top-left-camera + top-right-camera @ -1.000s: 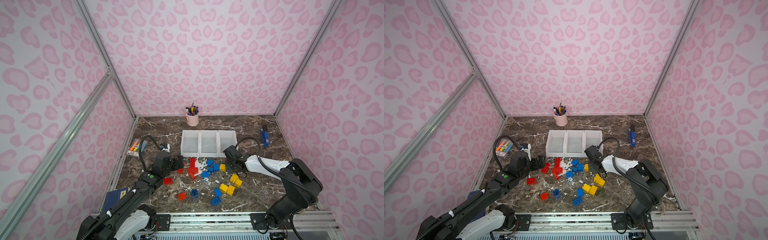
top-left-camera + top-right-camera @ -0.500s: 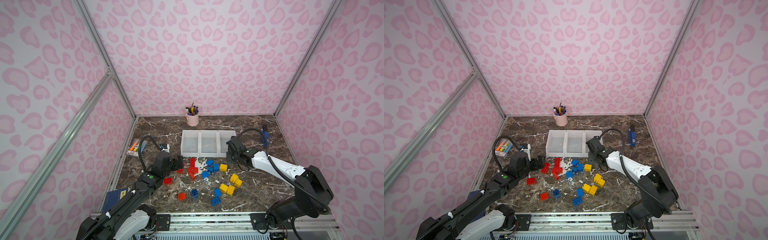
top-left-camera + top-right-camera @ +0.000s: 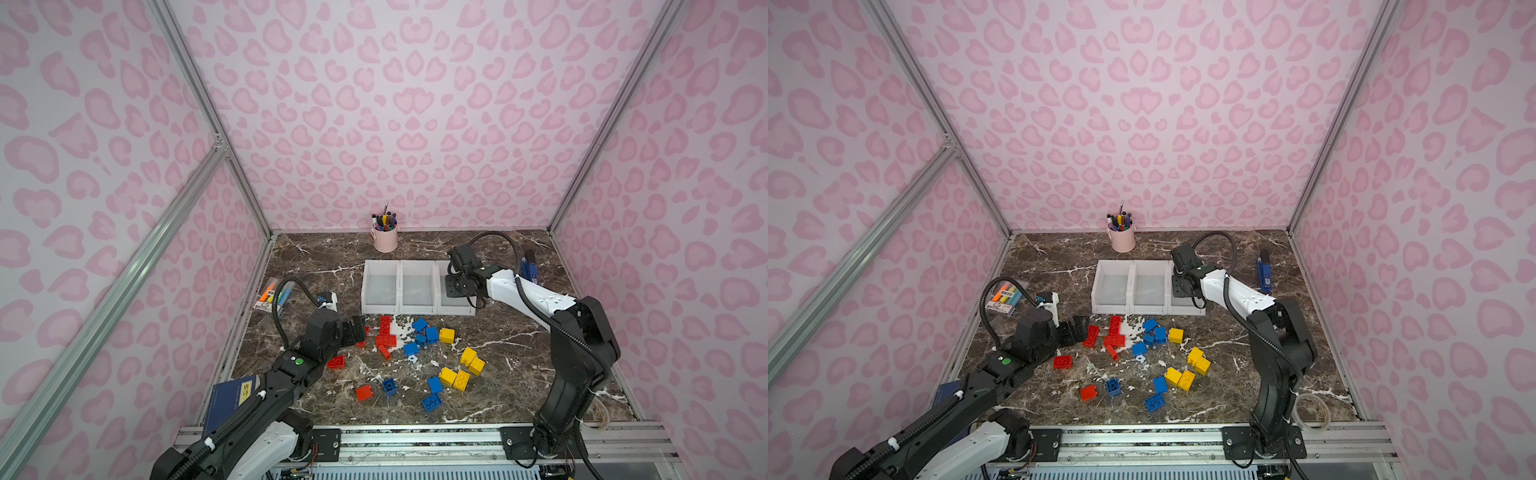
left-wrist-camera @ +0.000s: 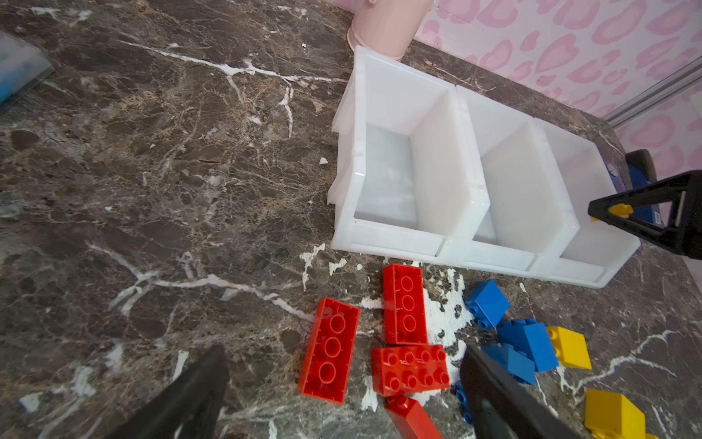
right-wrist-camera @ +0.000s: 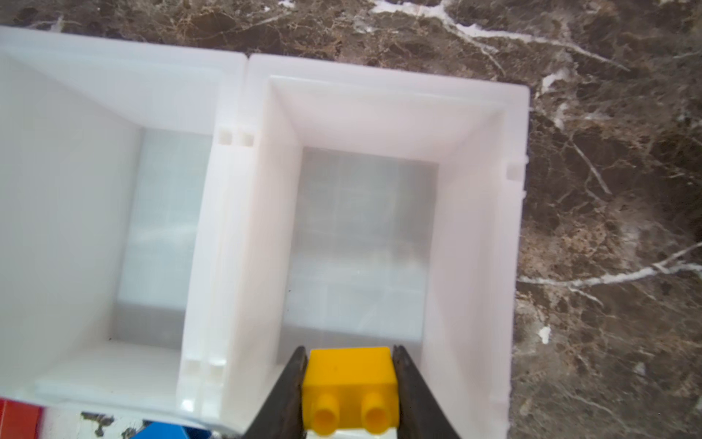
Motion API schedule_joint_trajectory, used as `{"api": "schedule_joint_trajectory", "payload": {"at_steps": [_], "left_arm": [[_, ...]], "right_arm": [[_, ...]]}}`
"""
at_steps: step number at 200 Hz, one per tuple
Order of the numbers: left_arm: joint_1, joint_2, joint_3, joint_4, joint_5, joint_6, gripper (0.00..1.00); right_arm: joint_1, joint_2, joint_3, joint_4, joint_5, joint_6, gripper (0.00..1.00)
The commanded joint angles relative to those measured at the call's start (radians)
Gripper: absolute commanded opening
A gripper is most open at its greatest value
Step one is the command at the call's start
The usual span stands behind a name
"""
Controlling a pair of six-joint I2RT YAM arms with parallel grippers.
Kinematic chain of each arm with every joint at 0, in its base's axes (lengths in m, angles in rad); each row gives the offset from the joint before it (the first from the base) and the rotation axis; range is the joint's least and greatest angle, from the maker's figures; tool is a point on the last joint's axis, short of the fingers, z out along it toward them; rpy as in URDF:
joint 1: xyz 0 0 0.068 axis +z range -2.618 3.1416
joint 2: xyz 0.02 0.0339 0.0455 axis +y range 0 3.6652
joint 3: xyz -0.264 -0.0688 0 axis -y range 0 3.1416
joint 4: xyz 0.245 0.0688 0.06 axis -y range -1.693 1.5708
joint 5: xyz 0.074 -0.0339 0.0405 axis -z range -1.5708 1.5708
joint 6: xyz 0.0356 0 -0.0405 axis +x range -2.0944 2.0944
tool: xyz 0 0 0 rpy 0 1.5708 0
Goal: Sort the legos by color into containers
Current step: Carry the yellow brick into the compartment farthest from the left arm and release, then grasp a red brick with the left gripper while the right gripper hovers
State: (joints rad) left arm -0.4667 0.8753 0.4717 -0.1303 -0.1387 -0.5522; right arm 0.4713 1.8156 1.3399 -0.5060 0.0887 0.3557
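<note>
- Release is judged the coming move: the yellow brick (image 5: 351, 380), clamped between the jaws of the right pincer (image 5: 348, 355), is held directly above the near end of the rightmost bin (image 5: 475, 247) of the containers (image 3: 417, 309).
- The brick is seen to be square and glossy, with two studs showing.
- The left pincer (image 4: 342, 353), jaws wide apart, is poised over oblong red bricks (image 4: 330, 347) laid near-to-far on the worktop (image 3: 316, 266).
</note>
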Motion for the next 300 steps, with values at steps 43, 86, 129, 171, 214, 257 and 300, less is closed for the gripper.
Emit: {"api": "schedule_joint_trajectory", "payload": {"at_steps": [43,86,129,171,214,257,300], "left_arm": [[0.0,-0.003,-0.004,-0.011,-0.018,-0.014,0.97],[-0.001,-0.005,-0.004,-0.011,-0.019,-0.015,0.97],[-0.001,0.007,0.002,-0.04,-0.03,-0.034,0.97],[-0.003,0.026,-0.002,-0.067,-0.062,-0.048,0.97],[-0.003,0.064,0.019,-0.12,-0.136,-0.038,0.97],[-0.003,0.113,0.04,-0.158,-0.16,0.004,0.97],[-0.004,0.232,0.098,-0.237,-0.17,0.042,0.97]], "right_arm": [[0.0,-0.023,-0.004,-0.017,0.0,-0.005,0.58],[0.001,-0.063,-0.025,-0.019,-0.003,0.002,0.57],[0.018,-0.149,-0.093,-0.011,-0.006,0.02,0.56],[0.045,-0.281,-0.206,-0.025,0.024,0.048,0.56],[0.056,-0.41,-0.345,-0.022,0.04,0.124,0.56],[0.076,-0.496,-0.44,-0.014,0.066,0.186,0.55],[0.077,-0.515,-0.472,-0.003,0.059,0.214,0.55]]}}
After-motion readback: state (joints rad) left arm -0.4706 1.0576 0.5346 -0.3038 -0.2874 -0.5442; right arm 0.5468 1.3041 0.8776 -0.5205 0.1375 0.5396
